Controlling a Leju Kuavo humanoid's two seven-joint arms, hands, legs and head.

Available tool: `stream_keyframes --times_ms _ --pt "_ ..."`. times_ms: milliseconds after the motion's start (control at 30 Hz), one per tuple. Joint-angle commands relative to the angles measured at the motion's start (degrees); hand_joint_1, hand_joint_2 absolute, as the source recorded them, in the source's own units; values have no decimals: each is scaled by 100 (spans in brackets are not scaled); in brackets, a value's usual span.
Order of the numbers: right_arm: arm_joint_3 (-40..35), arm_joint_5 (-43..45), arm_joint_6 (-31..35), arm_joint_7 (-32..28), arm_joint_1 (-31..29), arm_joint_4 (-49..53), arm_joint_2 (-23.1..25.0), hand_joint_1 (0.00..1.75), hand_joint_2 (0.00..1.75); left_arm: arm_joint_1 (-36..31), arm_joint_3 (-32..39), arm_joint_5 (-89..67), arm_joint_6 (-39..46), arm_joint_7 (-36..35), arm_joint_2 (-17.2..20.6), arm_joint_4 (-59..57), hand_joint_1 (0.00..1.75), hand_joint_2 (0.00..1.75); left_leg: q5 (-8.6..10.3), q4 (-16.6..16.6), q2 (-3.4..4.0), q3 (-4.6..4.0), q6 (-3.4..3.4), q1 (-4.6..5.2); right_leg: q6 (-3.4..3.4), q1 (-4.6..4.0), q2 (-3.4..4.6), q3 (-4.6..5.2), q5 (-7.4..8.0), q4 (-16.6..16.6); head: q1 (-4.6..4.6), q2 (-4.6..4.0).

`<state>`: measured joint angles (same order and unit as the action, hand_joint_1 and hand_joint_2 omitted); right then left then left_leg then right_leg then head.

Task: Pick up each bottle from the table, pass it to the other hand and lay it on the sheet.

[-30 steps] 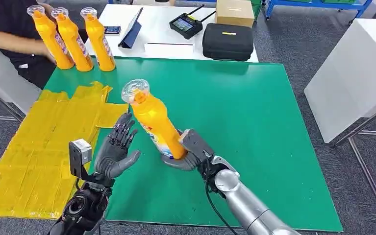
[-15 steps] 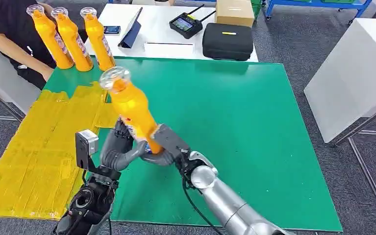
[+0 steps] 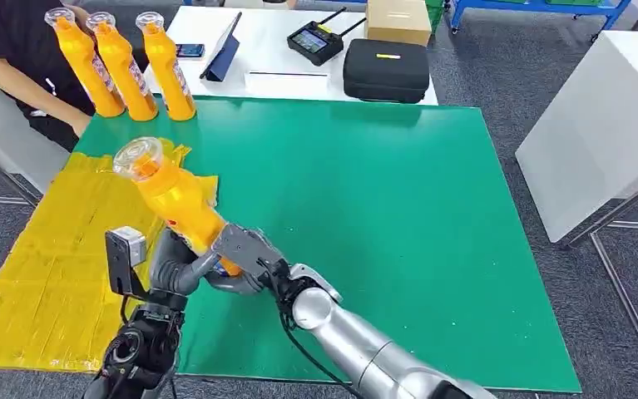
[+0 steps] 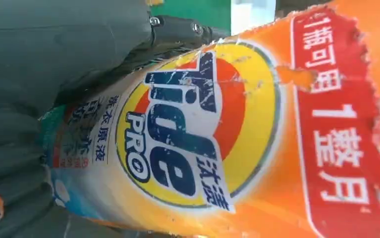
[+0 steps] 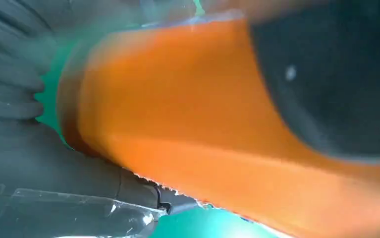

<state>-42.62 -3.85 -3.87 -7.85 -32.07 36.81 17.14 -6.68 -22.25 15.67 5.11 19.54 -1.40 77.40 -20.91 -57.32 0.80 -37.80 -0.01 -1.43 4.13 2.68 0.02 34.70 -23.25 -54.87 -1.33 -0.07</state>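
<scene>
- One orange bottle [image 3: 178, 204], tilted with its cap toward the yellow sheet [image 3: 49, 274], held low on its body above the green surface [image 3: 398, 233] at the sheet's edge.
- Right robot hand [image 3: 244, 253]: wrapped round the bottle's base, arm reaching across from the right.
- Left robot hand [image 3: 174, 266]: fingers still open beside the labelled lower body, palm toward the other hand.
- Handover in progress: the left grip looks best confirmed firm before the right lets go, as the bottle is top-heavy and leaning.
- Three more bottles [image 3: 124, 66] stand upright at the far corner, near a person [image 3: 7, 50].
</scene>
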Motion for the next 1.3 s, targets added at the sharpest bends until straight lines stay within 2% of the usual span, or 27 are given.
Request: stream_keyframes --times_ms 33,233,467,500,567,600,667,800,1000,1067,1100,1167,1233,1300 --pt "-1368 249 -130 51 -179 -443 286 175 175 -174 -190 63 123 48 -27 236 175 175 -18 -6 -9 23 2 -5 -35 -9 -6 -22 -19 -8 2 0" --pt "-1421 343 -157 -10 -318 -606 286 175 175 -72 -160 82 189 50 -57 345 175 175 -5 -2 -8 5 2 -4 -18 -6 -8 -6 -8 -2 2 0" --pt "-1462 445 -25 9 -431 -633 286 175 175 41 -8 73 271 41 -74 448 175 175 -17 -8 -14 21 4 -4 -37 -8 -11 -20 -20 -10 2 0" --pt "-1326 529 28 -4 -417 -629 286 0 175 72 37 49 309 28 -83 469 175 175 -11 -5 -12 14 3 -3 -29 -6 -10 -13 -15 -7 0 0" --pt "-1185 564 29 -13 -446 -690 286 0 175 109 89 27 334 17 -82 490 175 175 -14 -5 -17 19 3 -4 -32 -7 -14 -20 -17 -6 2 0" --pt "-1104 430 33 -87 -444 -700 279 0 0 157 164 -10 368 -7 -99 520 175 175 -20 -9 -19 27 4 -5 -41 -10 -16 -28 -24 -10 0 0" --pt "-932 363 1 -166 -394 -620 214 0 0 218 246 -50 389 -15 -84 545 175 175 -7 -3 -10 10 2 -4 -22 -7 -9 -11 -9 -2 2 0" --pt "-477 -14 58 -106 -59 -44 -25 0 0 444 611 -567 751 -19 -106 694 175 175 -12 -1 -17 21 4 -4 -30 -7 -15 -23 -16 0 2 0" --pt "-163 -244 18 -62 30 194 -109 0 0 488 786 -1169 1091 -6 -129 675 175 175 -7 -1 -17 8 2 -5 -25 -7 -16 -9 -11 1 4 0" --pt "146 -322 83 -59 103 442 -234 0 0 457 896 -2405 1919 -70 -36 455 175 175 -22 -9 -23 33 7 -4 -48 -10 -19 -33 -27 -8 2 0" --pt "251 -384 120 -59 168 592 -298 0 0 422 944 -2803 2123 -108 -10 339 175 175 -6 2 -18 12 3 -2 -26 -5 -16 -13 -10 2 2 0" --pt "691 -635 111 41 600 1346 -550 0 0 294 1252 -4591 3082 -384 83 -171 175 175 -8 4 -22 20 4 -3 -32 -6 -20 -21 -13 3 2 0" --pt "950 -863 -83 169 974 1973 -749 0 0 228 1502 -4756 3064 -220 97 -437 175 175 0 13 -31 17 1 -4 -23 -6 -30 -19 -9 12 2 0" --pt "950 -863 -83 169 974 1973 -749 0 0 228 1502 -4756 3064 -220 97 -437 175 175 -4 10 -29 20 3 -2 -27 -5 -29 -22 -12 10 2 0"
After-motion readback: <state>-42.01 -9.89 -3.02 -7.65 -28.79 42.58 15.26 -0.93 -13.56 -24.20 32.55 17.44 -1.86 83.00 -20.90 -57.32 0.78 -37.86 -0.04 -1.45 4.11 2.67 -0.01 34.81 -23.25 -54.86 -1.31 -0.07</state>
